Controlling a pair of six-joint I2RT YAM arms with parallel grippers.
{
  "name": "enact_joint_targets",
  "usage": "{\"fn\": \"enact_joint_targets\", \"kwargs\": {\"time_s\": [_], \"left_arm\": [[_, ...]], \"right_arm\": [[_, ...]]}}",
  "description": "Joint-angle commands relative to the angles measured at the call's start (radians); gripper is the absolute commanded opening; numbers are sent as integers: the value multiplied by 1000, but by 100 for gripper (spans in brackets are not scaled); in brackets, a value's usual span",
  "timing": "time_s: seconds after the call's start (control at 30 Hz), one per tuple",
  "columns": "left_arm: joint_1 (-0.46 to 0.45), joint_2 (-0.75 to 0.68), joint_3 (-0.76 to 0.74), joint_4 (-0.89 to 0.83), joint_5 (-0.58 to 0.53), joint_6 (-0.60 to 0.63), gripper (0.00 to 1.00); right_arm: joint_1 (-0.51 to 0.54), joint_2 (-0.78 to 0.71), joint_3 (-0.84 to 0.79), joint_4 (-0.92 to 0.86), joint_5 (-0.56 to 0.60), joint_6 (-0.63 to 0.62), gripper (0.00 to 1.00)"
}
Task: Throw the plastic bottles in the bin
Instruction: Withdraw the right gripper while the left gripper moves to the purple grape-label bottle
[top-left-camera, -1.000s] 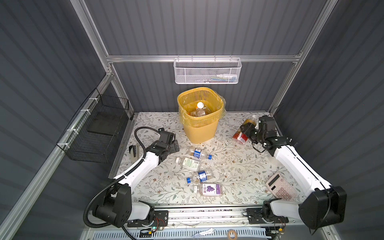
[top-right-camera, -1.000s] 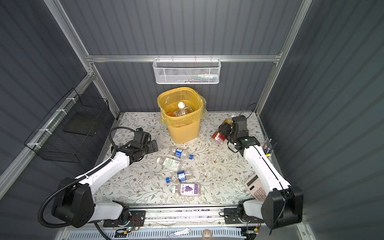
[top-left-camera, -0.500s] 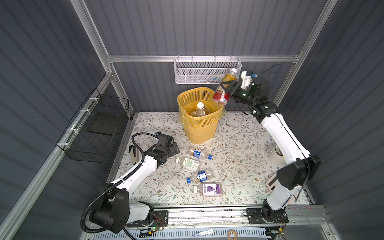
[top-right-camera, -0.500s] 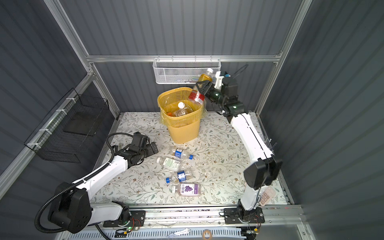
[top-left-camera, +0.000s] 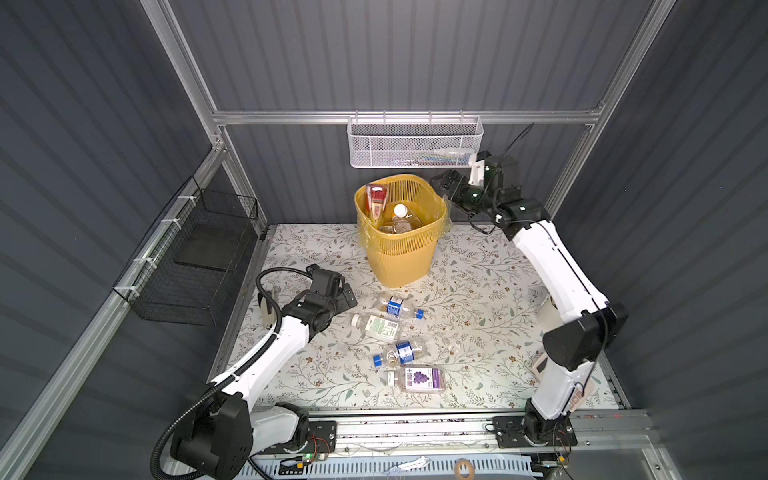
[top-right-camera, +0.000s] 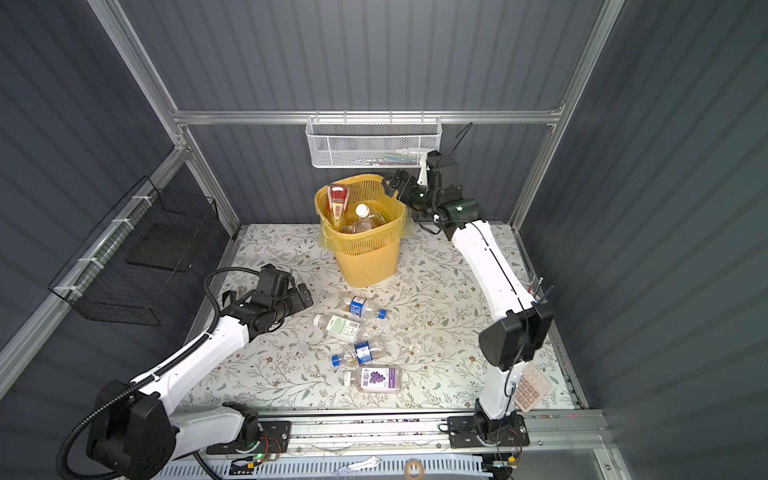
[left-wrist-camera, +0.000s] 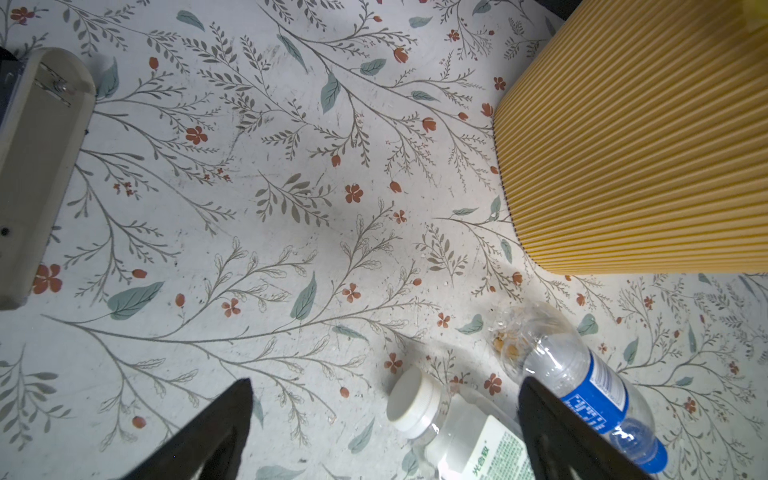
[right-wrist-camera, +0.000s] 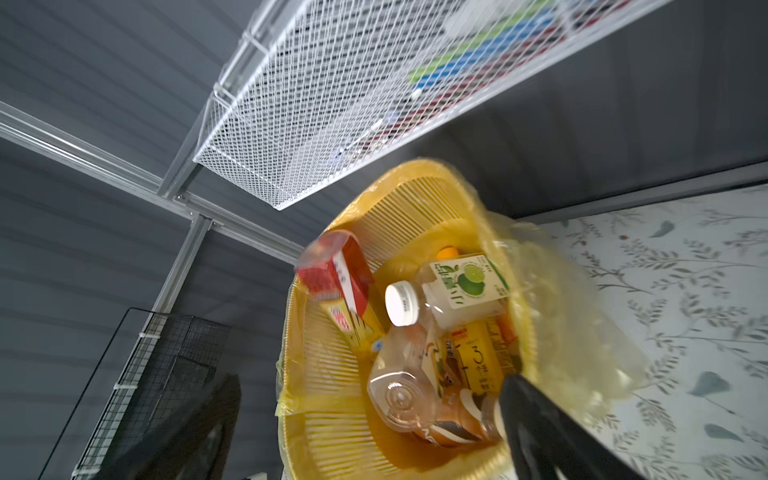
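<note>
My R fingers (right-wrist-camera: 548, 428) spread, empty, above bin's (top-left-camera: 401, 257) right rim — red-label bottle (top-left-camera: 376, 201) inside — L fingers (left-wrist-camera: 208, 436) open over bench (top-left-camera: 478, 299).

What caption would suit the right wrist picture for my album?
Open right tool facing the yellow bin of bottles, a red-labelled bottle leaning at its rim.

Bottles (top-left-camera: 381, 327) before bin (top-left-camera: 401, 257); perhaps five inside
</note>
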Motion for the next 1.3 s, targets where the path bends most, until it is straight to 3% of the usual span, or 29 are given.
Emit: {"fn": "enact_joint_targets", "kwargs": {"time_s": [0.0,0.4,0.57,0.93,1.07,1.27], "left_arm": [[3,-9,20,-36,24,-43,100],[-40,10,38,-79,-15,-99,100],[-113,38,73,-132,-68,-89,100],[-197,40,64,-171,-93,-214,100],[-249,41,73,-137,-77,-136,100],[-414,85,131,-123,-87,134,100]], "right_arm": [[-22,-98,-126,68,65,-10,99],[-176,-442,-739,227,64,64,99],[-236,-545,-955,232,47,101,99],[-244,-564,-1207,283,-57,166,99],[-245,-539,-1233,319,-72,184,99],[-253,-531,-1250,343,-81,197,99]]}}
